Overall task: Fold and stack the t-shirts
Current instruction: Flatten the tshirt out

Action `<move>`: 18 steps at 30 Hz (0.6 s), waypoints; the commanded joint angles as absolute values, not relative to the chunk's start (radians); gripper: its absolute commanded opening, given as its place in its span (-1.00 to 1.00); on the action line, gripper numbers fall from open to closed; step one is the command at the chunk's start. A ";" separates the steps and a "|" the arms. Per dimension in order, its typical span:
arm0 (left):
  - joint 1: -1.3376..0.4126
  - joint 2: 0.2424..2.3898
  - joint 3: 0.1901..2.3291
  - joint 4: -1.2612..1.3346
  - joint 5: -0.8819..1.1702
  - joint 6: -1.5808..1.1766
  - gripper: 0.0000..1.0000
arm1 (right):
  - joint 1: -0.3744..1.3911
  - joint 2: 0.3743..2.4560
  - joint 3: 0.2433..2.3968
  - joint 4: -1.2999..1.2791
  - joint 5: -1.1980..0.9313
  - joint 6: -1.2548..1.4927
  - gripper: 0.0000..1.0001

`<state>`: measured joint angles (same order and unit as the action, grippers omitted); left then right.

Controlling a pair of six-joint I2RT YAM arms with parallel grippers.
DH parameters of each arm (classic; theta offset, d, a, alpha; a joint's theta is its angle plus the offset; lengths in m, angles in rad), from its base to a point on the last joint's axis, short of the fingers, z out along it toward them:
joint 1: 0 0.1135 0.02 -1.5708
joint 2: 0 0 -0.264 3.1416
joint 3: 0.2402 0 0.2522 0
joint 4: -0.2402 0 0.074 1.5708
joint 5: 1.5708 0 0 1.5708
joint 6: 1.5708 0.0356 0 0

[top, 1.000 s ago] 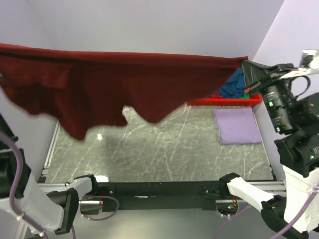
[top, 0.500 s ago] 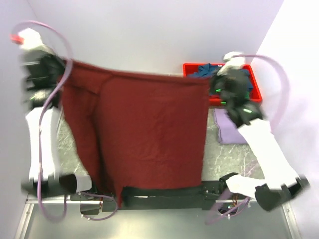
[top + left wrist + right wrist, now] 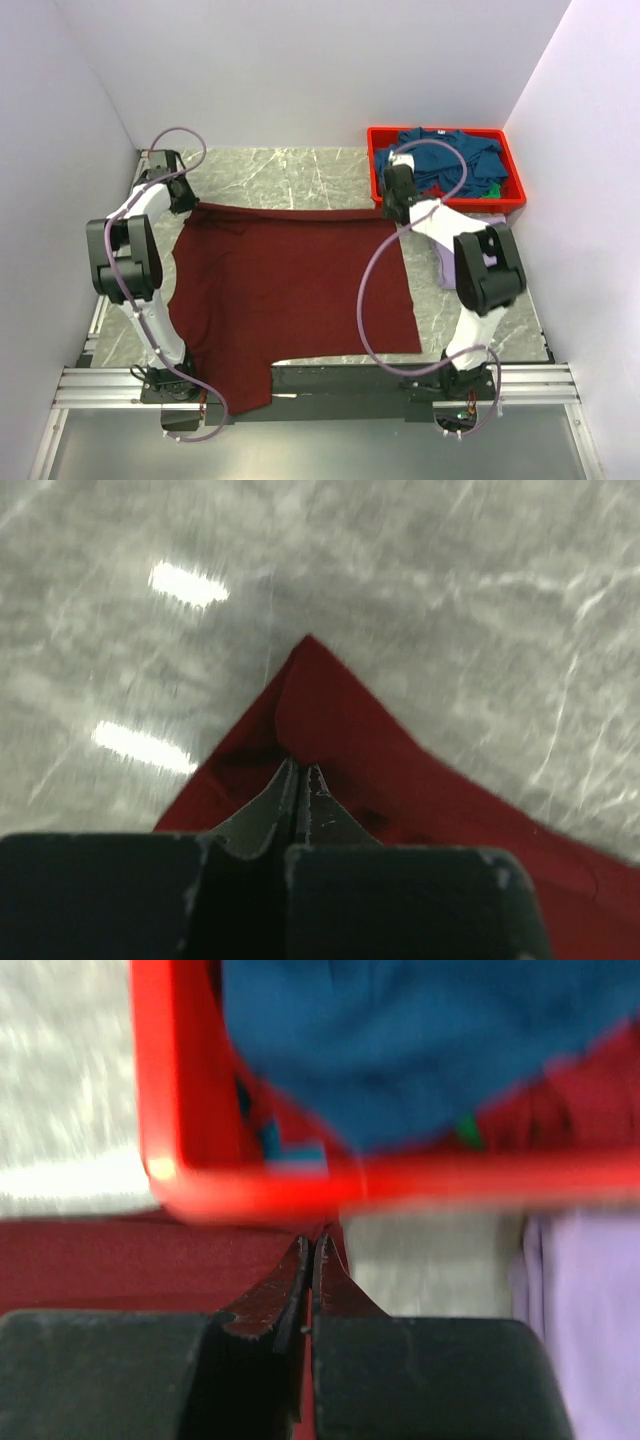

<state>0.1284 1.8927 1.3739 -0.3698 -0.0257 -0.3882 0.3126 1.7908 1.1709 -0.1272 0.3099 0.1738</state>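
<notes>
The maroon t-shirt (image 3: 290, 285) lies spread on the table (image 3: 300, 175), its near hem draping over the front edge; the left end effector (image 3: 300, 780) and right end effector (image 3: 310, 1255) each pinch a far corner tight

The top view looks steeply down on the whole worktop (image 3: 300, 175). Each wrist view sits close over it, behind the left hand (image 3: 299, 780) or right hand (image 3: 311, 1257), sharing with the top view the upper corners of the maroon shirt (image 3: 300, 285).

Pale lavender walls (image 3: 300, 60) enclose a grey marble tabletop (image 3: 290, 175) (2 glare spots (image 3: 187, 584)).
</notes>
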 commanded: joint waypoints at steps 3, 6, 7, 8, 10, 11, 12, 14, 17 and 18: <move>0.126 1.924 1.502 -0.288 -0.058 -0.405 -0.99 | 0.293 1.871 1.376 -0.087 0.287 0.127 -1.00; 0.124 1.916 1.499 -0.282 -0.071 -0.416 -0.99 | 0.293 1.876 1.382 -0.090 0.301 0.130 -1.00; 0.124 1.914 1.499 -0.287 -0.068 -0.419 -0.99 | 0.291 1.879 1.388 -0.100 0.307 0.136 -1.00; 0.126 1.913 1.505 -0.288 -0.066 -0.431 -0.99 | 0.290 1.891 1.402 -0.116 0.310 0.138 -1.00; 0.124 1.916 1.512 -0.294 -0.057 -0.436 -0.99 | 0.279 1.902 1.419 -0.135 0.307 0.149 -1.00; 0.124 1.919 1.528 -0.313 -0.057 -0.443 -0.99 | 0.276 1.913 1.442 -0.147 0.308 0.153 -1.00; 0.124 1.930 1.537 -0.325 -0.060 -0.446 -0.99 | 0.269 1.917 1.454 -0.169 0.310 0.158 -1.00; 0.124 1.934 1.563 -0.354 -0.074 -0.449 -0.99 | 0.265 1.925 1.480 -0.182 0.308 0.158 -1.00; 0.126 1.924 1.568 -0.357 -0.075 -0.448 -0.99 | 0.256 1.916 1.489 -0.192 0.304 0.164 -1.00; 0.126 1.913 1.566 -0.363 -0.075 -0.448 -0.99 | 0.255 1.911 1.488 -0.192 0.298 0.167 -1.00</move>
